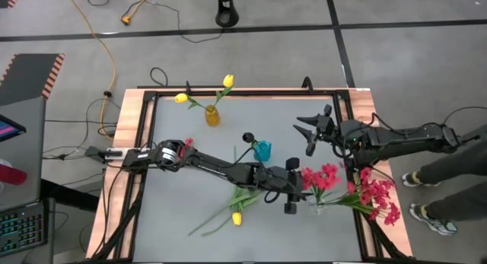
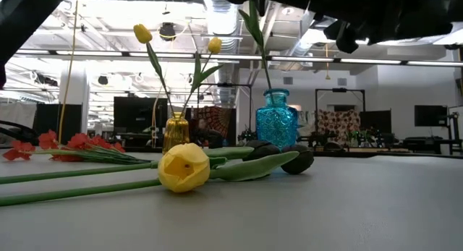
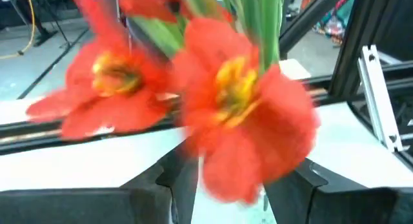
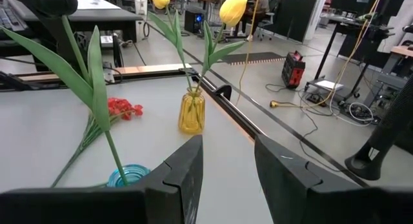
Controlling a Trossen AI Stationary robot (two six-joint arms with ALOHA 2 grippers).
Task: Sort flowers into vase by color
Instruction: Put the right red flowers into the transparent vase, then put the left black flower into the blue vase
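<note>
1. On the table (image 1: 183,226), a vase with two tulips (image 1: 211,116) stands at the far side, left of centre.
2. A second vase (image 1: 263,151), holding one stem, stands to its right and nearer.
3. A loose tulip (image 1: 237,217) lies near the front.
4. Blossom sprays (image 1: 365,194) lie at the right edge.

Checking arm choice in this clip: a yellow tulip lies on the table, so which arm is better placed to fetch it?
Left, probably. The left gripper hangs by the red blossoms, some way from the loose yellow tulip; the right gripper waits farther off, beyond the blue vase.
</note>
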